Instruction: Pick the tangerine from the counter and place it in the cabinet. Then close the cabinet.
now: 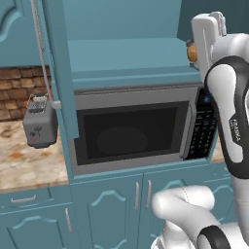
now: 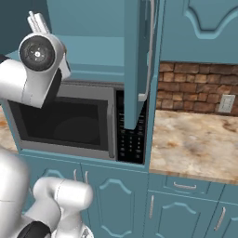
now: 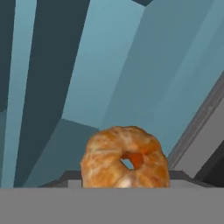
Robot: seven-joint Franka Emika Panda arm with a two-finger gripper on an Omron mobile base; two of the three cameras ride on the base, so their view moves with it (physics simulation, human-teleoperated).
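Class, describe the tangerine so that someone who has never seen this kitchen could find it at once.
Start at the built-in silver microwave and look up to the open teal wall cabinet above it. At the cabinet's right side the white arm's end effector is shut on the tangerine, a tiny round orange fruit, the lone warm-coloured thing against the teal.

One tangerine [image 3: 124, 157], one microwave [image 1: 131, 129], seemingly one toaster [image 1: 40, 124].
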